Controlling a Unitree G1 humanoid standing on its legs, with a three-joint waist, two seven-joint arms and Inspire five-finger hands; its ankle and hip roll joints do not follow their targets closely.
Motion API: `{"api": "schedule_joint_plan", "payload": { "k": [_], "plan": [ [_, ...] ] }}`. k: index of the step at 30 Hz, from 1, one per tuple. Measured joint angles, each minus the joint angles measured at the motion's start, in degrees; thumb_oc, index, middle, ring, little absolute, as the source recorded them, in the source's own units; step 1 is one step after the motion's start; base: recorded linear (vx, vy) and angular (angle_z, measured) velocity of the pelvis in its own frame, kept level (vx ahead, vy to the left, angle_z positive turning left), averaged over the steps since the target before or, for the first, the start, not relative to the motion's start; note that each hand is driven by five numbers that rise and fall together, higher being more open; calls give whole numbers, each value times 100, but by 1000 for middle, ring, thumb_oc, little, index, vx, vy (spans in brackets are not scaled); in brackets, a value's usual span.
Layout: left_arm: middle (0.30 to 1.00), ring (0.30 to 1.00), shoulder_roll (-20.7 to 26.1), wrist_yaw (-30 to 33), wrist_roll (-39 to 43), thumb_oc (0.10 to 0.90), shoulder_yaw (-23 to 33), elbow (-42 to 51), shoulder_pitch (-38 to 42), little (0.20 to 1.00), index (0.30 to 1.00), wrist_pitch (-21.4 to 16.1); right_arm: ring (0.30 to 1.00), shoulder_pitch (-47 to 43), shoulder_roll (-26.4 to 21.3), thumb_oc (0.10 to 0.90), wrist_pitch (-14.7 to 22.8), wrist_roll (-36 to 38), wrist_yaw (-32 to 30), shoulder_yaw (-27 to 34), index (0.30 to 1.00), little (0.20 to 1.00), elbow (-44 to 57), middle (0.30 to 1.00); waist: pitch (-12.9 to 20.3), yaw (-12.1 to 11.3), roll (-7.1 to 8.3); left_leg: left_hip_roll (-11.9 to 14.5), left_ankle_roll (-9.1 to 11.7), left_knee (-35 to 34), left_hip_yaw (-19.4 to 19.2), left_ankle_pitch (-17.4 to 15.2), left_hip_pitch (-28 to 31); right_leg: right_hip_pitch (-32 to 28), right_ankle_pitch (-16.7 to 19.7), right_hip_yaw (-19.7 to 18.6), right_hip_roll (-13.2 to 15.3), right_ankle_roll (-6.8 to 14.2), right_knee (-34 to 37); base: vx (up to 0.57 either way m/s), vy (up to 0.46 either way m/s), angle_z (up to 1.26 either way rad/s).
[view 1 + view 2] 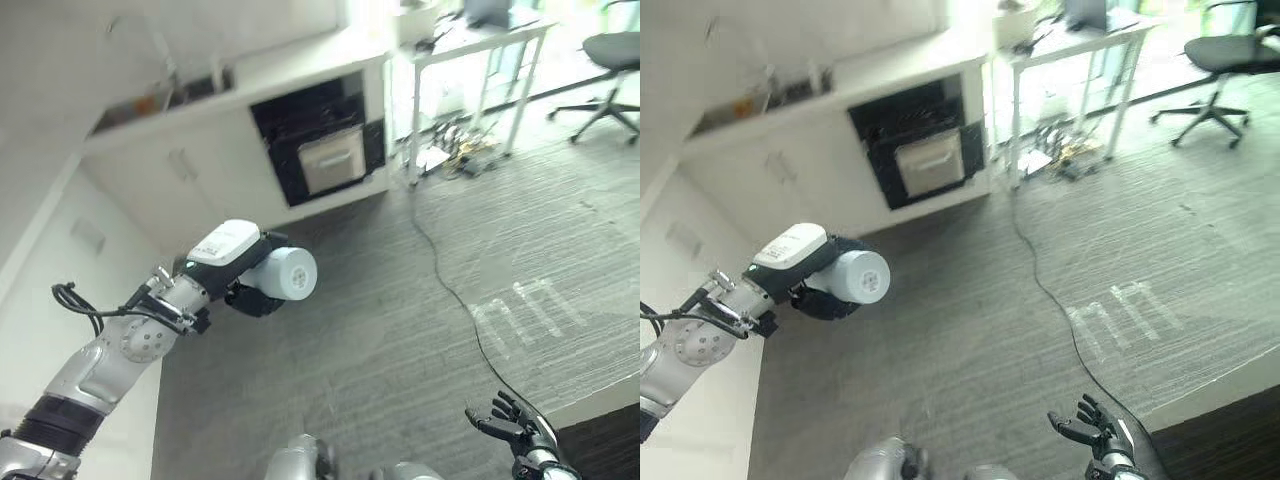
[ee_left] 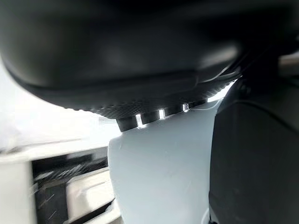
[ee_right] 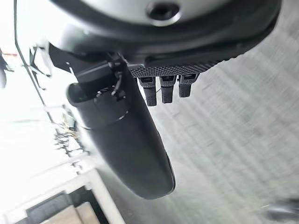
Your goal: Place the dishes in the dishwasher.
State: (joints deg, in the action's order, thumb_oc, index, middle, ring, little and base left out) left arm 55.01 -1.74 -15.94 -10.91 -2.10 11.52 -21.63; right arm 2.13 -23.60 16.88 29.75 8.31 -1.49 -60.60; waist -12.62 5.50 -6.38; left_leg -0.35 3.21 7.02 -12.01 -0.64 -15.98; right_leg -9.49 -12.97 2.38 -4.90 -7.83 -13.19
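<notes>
Down at about five o'clock the right hand [image 1: 515,425] hangs low with its fingers spread, holding nothing. Grey carpet [image 1: 400,330] runs wide and bare around it. At nine o'clock the left hand [image 1: 245,285] is raised, fingers wrapped round a pale cup [image 1: 285,272] on its side. Beyond, near twelve o'clock, the dishwasher [image 1: 322,140] gapes under the white counter [image 1: 240,85]. A desk [image 1: 470,60] and an office chair [image 1: 605,65] stand at two o'clock.
</notes>
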Motion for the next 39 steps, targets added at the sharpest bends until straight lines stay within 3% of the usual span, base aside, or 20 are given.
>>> {"api": "schedule_joint_plan", "payload": {
  "k": [2,4,6,7,10,13,15,18,19,20,22,24,25,26,28,30,32,35,37,39],
  "plan": [
    [300,300,-33,20,1,400,1,93,-52,300,300,-18,900,-2,47,800,-169,-11,-35,-200,900,900,-79,900,-22,-22,-106,-114,-115,92,466,50,-470,-176,-187,-64,-73,316,24,478,34,-84],
    [300,300,-33,10,2,400,1,110,-168,300,300,-66,900,75,145,800,-217,-49,-15,-307,900,900,-228,900,-71,-93,80,-199,-256,507,423,114,-705,-559,-338,-162,12,582,207,472,23,-88],
    [300,300,-15,-28,3,400,1,105,-435,300,300,-107,900,482,182,800,-207,-72,-53,-327,900,900,-304,900,36,-76,103,-133,-1383,789,-49,-294,-230,-845,-538,-150,-226,949,-286,427,91,-48],
    [300,300,68,-40,0,400,4,72,-497,300,300,-117,900,666,238,800,-229,-280,-149,-314,900,900,-353,900,90,-65,47,-13,-1971,488,57,273,178,-653,-814,-143,-280,1162,-1223,423,159,-53],
    [300,300,53,-86,-18,400,81,-25,-575,300,300,26,900,636,316,800,-189,-497,-293,-208,900,900,-363,900,230,31,471,-402,-1492,107,-47,640,612,258,-1430,-46,619,1251,-1388,479,229,-34],
    [300,300,-83,-122,-15,400,79,-148,-121,300,300,-5,900,638,501,800,-283,-484,-379,192,900,900,-485,900,216,-35,495,-672,-1366,777,-14,-96,910,-436,-1168,-69,916,1141,-739,479,286,29],
    [300,300,-84,-114,-6,400,80,-303,190,300,300,2,900,617,562,800,-273,-493,-396,186,900,900,-406,900,233,-73,461,-770,-1291,845,79,-418,1104,-455,-1015,-30,981,1219,-1232,403,267,28],
    [300,300,-22,-112,-3,400,81,-395,517,300,300,5,900,662,797,800,-306,-495,-652,111,900,900,107,900,261,-99,522,-971,-1503,901,312,-557,1311,691,-233,-75,1167,1927,-3823,333,183,39],
    [300,300,-14,-93,17,400,80,-395,461,300,300,7,900,561,936,800,-317,-493,-716,99,900,900,148,900,235,-161,562,-1066,-1684,1100,333,-817,1370,1899,336,-332,1146,2249,-5476,470,133,23],
    [300,300,-10,-96,10,400,79,-338,91,300,300,-8,900,466,847,800,-323,-590,-711,113,900,900,133,900,161,-94,254,-1001,-1683,1043,419,-956,1495,2860,120,-108,1128,1802,-5206,411,31,19],
    [300,300,-14,-106,-21,400,-12,-255,8,300,300,-5,900,494,775,800,-351,-683,-711,104,900,900,180,900,31,48,76,-998,-1531,759,720,-875,1715,3278,122,119,1019,1592,-3263,277,-147,64],
    [300,300,-57,-92,-18,400,-21,-144,56,300,300,7,900,768,787,800,-378,-675,-700,92,900,900,151,900,-40,141,272,-1109,-1288,641,989,-1077,1934,3350,431,-56,905,1389,-1561,393,-318,85],
    [300,300,-158,-61,-12,400,-78,-145,157,300,300,98,900,892,793,800,-273,-674,-606,125,900,900,-21,900,-40,115,548,-1126,-886,1115,867,-1425,1861,3256,603,-181,1097,1369,-735,346,-271,135],
    [300,300,-157,-62,-17,400,-288,-135,518,300,300,183,900,987,794,800,-144,-676,-504,268,900,900,-236,900,-23,315,636,-1062,-1424,1478,968,-1636,1749,3131,677,-364,1321,1457,-117,286,-190,116],
    [300,300,-25,-18,-15,400,-286,-192,504,300,300,174,900,915,809,800,-235,-666,-536,509,900,900,-773,900,-26,157,833,-1094,-1256,1629,966,-1880,1873,3318,1091,-346,1342,1446,-217,319,-252,59],
    [300,300,154,3,-12,400,-285,-366,385,300,300,177,900,933,807,800,-234,-650,-528,461,900,900,-762,900,-14,119,782,-991,-1150,1115,1169,-1879,2380,3019,1266,-117,1084,1325,-528,351,-250,17],
    [300,300,133,5,-19,400,-286,-512,265,300,300,229,900,863,794,800,-235,-604,-527,412,900,900,-647,900,-12,199,654,-822,-747,846,1383,-1770,2725,2615,1790,-257,930,927,-383,341,-171,46],
    [300,300,117,15,-16,400,-229,-344,-63,300,300,248,900,690,677,800,-222,-602,-511,389,900,900,-325,900,6,129,571,-747,345,642,1373,-1019,3162,2473,1311,-21,1087,734,-1072,248,-136,40],
    [300,300,107,25,-11,400,-220,-151,-94,300,300,243,900,453,456,800,-149,-604,-469,389,900,900,-216,900,34,28,533,-773,519,1065,1085,-464,3179,2485,942,45,1188,580,-1695,121,-97,34],
    [300,300,105,25,-9,400,-95,62,-117,300,300,235,900,306,264,800,-78,-605,-475,384,900,900,-209,900,112,-112,453,-637,534,2333,601,-103,2582,2066,591,-22,1224,640,-1330,79,-42,11]
  ]
}}
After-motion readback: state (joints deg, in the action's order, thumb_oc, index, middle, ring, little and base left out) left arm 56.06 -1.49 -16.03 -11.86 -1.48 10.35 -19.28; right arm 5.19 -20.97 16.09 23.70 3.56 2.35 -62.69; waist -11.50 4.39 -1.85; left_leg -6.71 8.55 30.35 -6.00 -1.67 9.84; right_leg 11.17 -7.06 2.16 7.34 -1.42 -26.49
